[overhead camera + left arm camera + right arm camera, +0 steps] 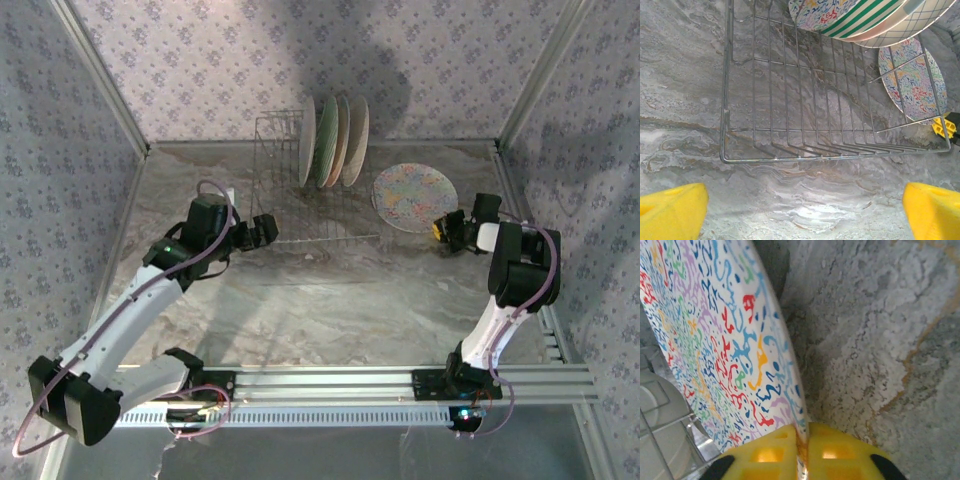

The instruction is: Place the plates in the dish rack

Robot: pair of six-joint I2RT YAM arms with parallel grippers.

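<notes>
Plate [414, 197] held by rim.
Right end effector [446, 229] clamped its 4 o'clock edge; rack [300, 215] lay at 9 o'clock.

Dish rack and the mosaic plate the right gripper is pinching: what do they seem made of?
The dish rack looks like thin metal wire, silvery, with glints along the rods. The mosaic plate, rim clamped in the right gripper, has a smooth printed face with a faint sheen: ceramic or melamine, the look leaves it open.

shiny metal wire dish rack [835, 95]; glossy plate [715, 340]; matt marbled table [880, 340]
</notes>
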